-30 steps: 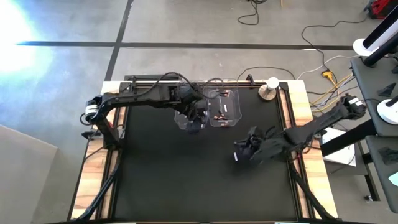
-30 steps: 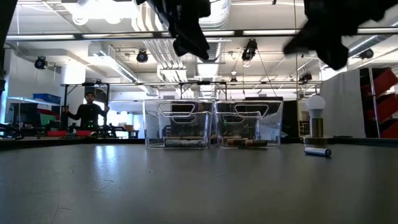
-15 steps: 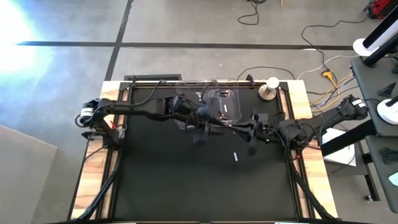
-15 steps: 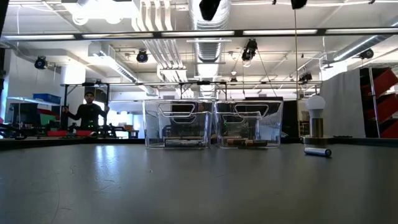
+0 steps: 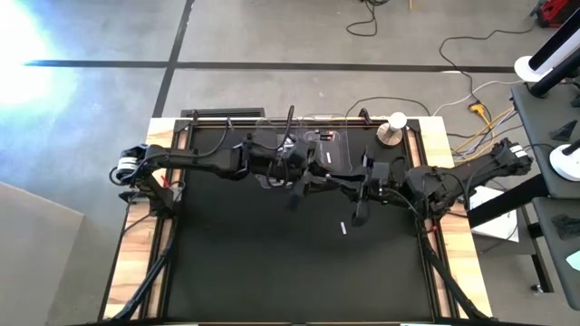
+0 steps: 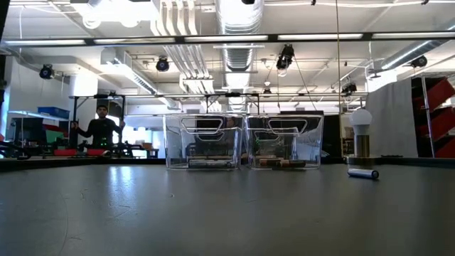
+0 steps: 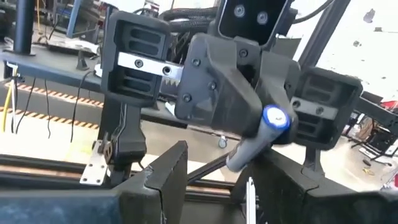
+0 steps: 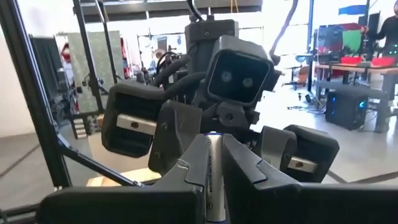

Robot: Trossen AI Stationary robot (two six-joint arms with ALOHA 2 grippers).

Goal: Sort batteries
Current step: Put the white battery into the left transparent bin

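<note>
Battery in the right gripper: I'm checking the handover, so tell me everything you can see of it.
The battery is a slim silvery cylinder with fine print along its side and a blue-and-white end. It is clamped lengthwise between the fingers of the right gripper, up above the table, with one end poking out. It points at the left gripper, whose jaws stand open around that end. Contact between them cannot be told.

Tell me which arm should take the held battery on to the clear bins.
Left, probably. The right gripper is shut on a battery, presenting it end-on between the open fingers of the left gripper. The left arm also sits nearer the clear bins.
</note>
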